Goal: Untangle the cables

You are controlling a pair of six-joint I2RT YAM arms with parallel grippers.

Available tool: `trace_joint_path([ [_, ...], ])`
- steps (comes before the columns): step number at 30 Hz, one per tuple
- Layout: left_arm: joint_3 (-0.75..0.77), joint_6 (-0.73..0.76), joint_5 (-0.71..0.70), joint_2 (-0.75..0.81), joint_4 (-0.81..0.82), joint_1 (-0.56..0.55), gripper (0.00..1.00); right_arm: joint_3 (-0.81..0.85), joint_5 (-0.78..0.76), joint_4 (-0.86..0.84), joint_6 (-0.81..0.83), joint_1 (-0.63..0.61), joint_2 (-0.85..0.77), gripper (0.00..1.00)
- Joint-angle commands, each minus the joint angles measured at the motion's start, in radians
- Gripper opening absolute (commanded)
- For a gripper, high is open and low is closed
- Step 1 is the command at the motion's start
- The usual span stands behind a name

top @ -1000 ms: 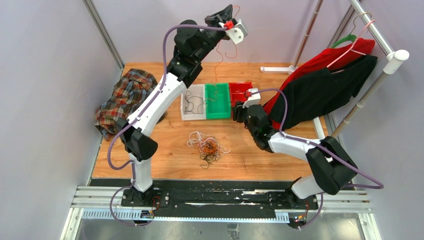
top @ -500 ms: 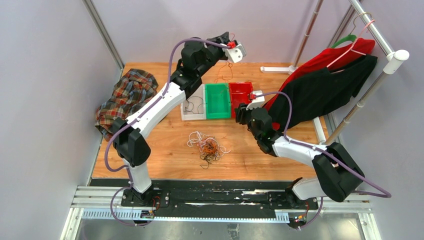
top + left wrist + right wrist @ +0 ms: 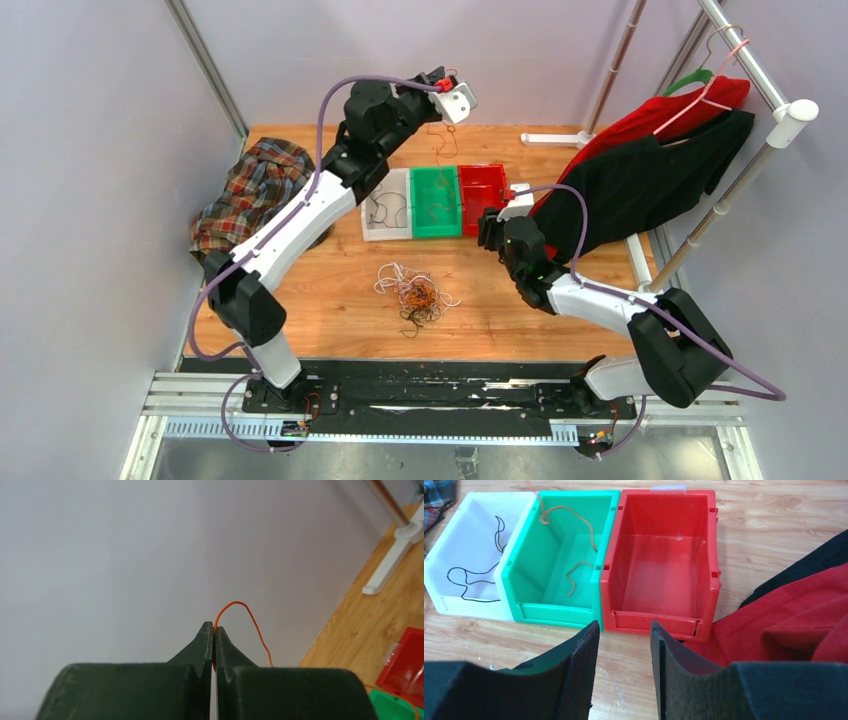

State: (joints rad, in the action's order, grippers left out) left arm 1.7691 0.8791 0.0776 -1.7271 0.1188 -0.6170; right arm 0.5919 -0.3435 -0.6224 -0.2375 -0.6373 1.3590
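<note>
Left claw (image 3: 214, 630) is clamped shut on a thin orange cable (image 3: 248, 614), which arcs up from between the closed tips. From above, this claw is raised high over the far side of the bench (image 3: 330, 320), and the cable drops from it toward the bins.

White bin (image 3: 444, 605), leftmost of the three, holds one black cable (image 3: 469, 575) lying loose, so that one looks sorted. Green bin (image 3: 556, 614) beside it has orange strand curled on its floor and another length coming in over its far rim. I cannot tell whether these are one cable or two, but the held cable's lower end appears to trail here, so this cable seems freed and part-way delivered.

Nearer the arms, the heap (image 3: 412, 292) of white, orange and black strands sits knotted on the bench, well apart from the bins. That is the bulk of the job left.

Red bin (image 3: 659, 620), rightmost, shows no cable inside. Right claw (image 3: 624, 630) hovers just in front of it, jaws apart and holding nothing.
</note>
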Motion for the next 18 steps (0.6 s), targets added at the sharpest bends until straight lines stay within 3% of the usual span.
trace_joint_path([
  [1, -0.076, -0.099, 0.023, 0.074, 0.004, -0.008, 0.0, 0.012, -0.06, 0.009, 0.003, 0.018, -0.005, 0.42],
  [10, -0.179, -0.182, -0.119, 0.0, -0.024, 0.005, 0.0, -0.024, -0.145, 0.052, -0.013, 0.018, -0.059, 0.42],
  [18, -0.172, -0.253, -0.118, -0.077, -0.029, 0.007, 0.01, -0.062, -0.167, 0.03, -0.02, 0.018, -0.083, 0.42],
])
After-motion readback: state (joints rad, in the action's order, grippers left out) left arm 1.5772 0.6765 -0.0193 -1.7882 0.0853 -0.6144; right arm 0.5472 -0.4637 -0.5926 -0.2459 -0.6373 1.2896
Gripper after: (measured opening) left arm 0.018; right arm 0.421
